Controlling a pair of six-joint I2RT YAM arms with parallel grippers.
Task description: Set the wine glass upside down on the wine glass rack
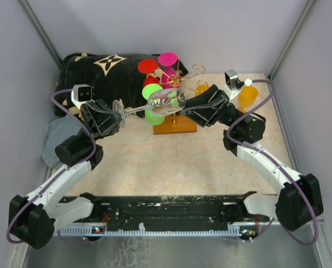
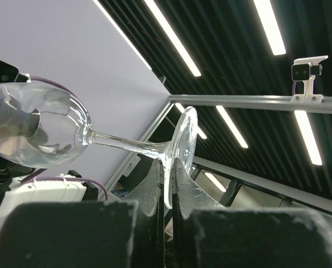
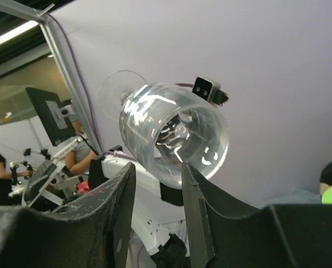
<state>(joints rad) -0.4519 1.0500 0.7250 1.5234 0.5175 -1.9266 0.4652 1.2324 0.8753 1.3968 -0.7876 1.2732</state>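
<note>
The wine glass [image 1: 164,100] lies sideways in the air; my left hand [image 2: 167,170] is clamped on its foot, my right hand [image 3: 157,170] stands half open at its bowl.

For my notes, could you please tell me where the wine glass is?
In the top view, the wine glass hangs sideways just left of centre, in front of the wine glass rack, its foot in the jaws of the left gripper.
</note>
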